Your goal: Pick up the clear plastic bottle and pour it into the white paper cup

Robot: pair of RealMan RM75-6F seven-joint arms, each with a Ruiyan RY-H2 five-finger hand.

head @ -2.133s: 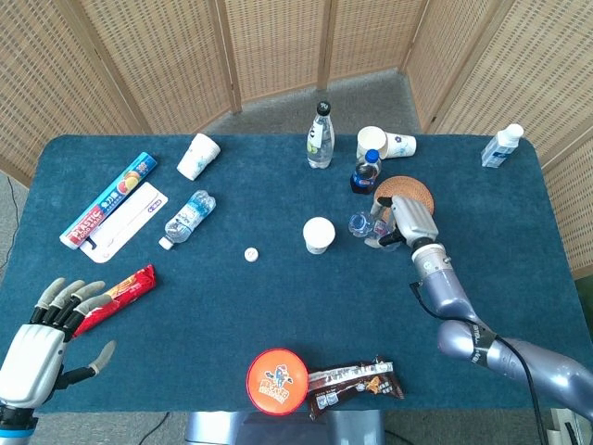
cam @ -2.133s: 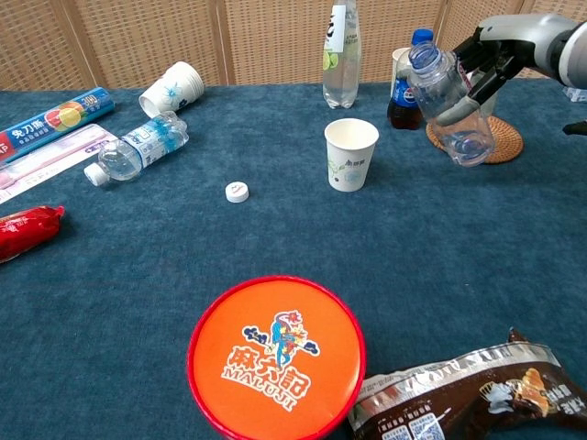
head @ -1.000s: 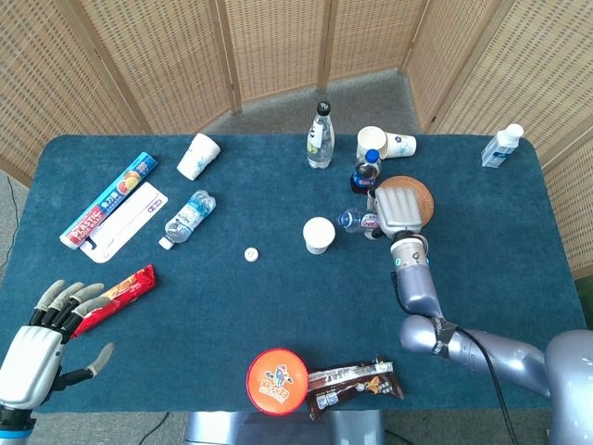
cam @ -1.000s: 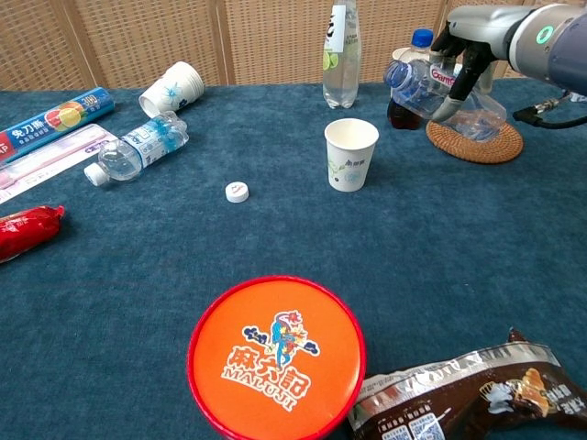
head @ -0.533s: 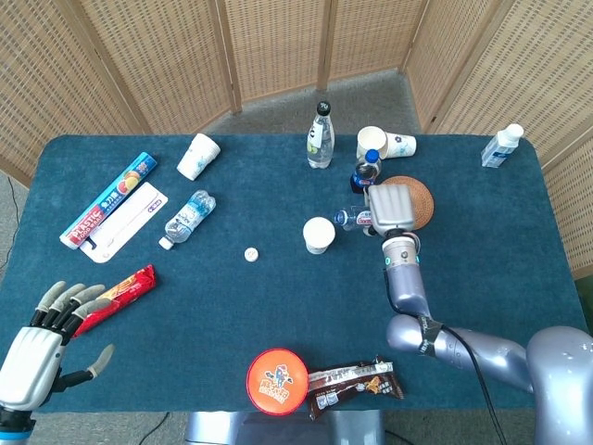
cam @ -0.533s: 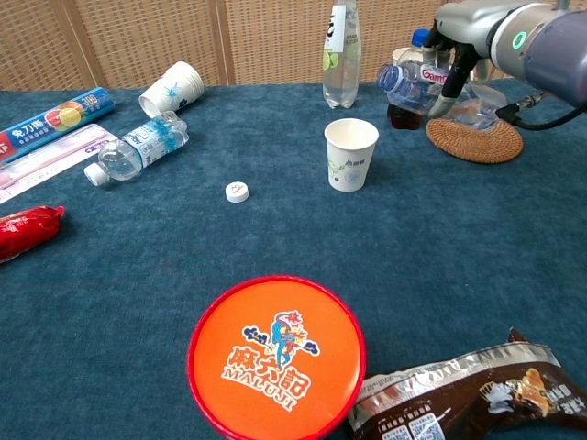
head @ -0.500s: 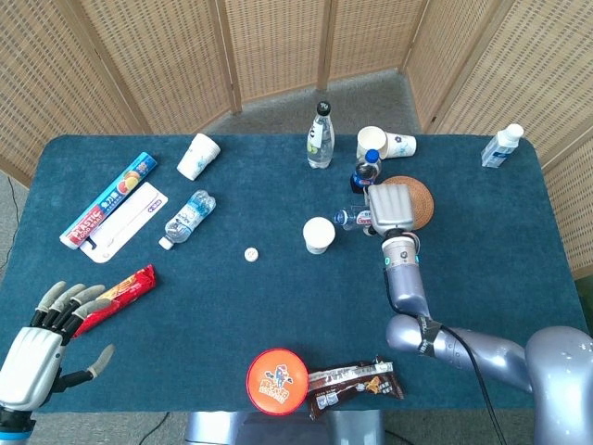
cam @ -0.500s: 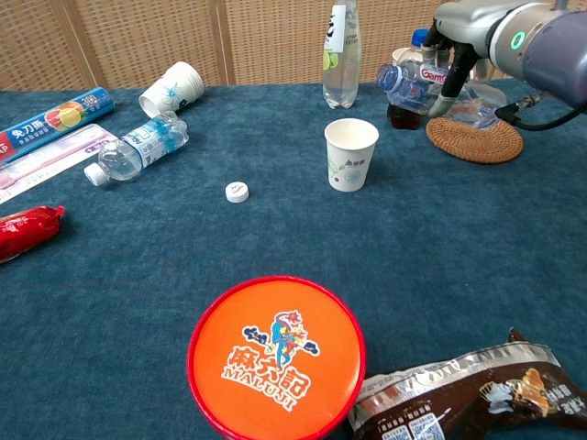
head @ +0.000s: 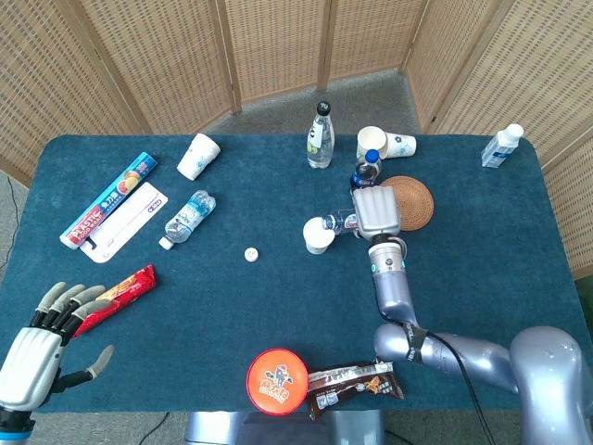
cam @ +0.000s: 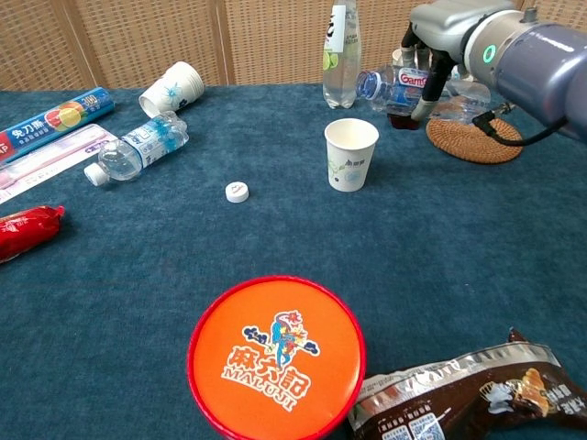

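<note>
Bottle [cam: 404, 84] now tipped over cup [cam: 351, 153]

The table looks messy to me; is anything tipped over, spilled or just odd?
No spill shows. A paper cup at the back left lies on its side, as does a small water bottle beside it, and a loose white cap sits alone. The clear plastic bottle is tipped too, but the right hand holds it over the white paper cup.

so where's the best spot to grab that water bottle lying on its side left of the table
Probably around the labelled middle of the lying bottle, coming from above with fingers across its width. It lies flat, cap toward the near-left, so the round body offers the widest hold and should not roll.
</note>
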